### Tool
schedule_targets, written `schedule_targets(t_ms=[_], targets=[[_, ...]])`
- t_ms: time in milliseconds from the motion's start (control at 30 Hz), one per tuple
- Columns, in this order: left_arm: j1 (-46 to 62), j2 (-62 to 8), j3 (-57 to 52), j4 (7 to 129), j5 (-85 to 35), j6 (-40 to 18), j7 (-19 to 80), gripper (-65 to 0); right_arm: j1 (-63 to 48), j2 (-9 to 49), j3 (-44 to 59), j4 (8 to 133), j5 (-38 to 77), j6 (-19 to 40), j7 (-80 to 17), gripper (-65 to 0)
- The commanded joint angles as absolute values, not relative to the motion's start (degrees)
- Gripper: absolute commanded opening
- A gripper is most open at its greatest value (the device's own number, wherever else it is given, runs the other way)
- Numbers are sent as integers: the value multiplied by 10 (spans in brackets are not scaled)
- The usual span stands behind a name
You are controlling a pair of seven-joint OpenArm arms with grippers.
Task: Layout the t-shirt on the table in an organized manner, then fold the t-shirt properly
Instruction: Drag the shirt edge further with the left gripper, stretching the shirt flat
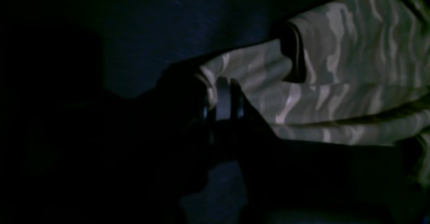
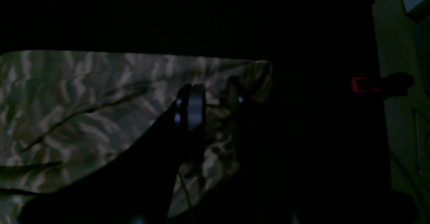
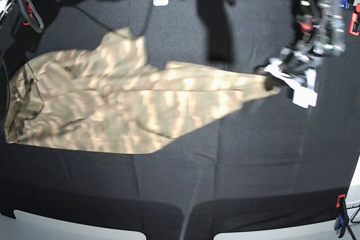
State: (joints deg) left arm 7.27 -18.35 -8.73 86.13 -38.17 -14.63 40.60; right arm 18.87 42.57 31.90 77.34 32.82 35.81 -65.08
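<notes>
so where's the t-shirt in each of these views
left wrist: t-shirt fills the upper right, its edge pinched in the shut left gripper.
right wrist: it fills the left half, under the right gripper.
base: stretched from the left edge to centre-right.
shared landmark: the black table under it.

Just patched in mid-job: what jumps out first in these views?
The camouflage t-shirt, stretched across the black table with its body bunched at base-view left. The left gripper is shut on the shirt's tip at base-view right. In the dim right wrist view, the right gripper hovers above another shirt edge, part open.
</notes>
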Motion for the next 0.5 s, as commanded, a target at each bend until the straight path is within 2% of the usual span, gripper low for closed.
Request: schedule_targets(t_ms=[0,167,467], targets=[[67,-195,-101,874,-378,-140,396,-650,201,443,323,782,335,362,-640,-529],[78,-213,-159,875,-375,-129,445,-650,201,443,323,782,335,362,-639,-529],[185,-273,-240,875,-389,-138,452,-650,201,443,323,782,335,362,-639,-529]])
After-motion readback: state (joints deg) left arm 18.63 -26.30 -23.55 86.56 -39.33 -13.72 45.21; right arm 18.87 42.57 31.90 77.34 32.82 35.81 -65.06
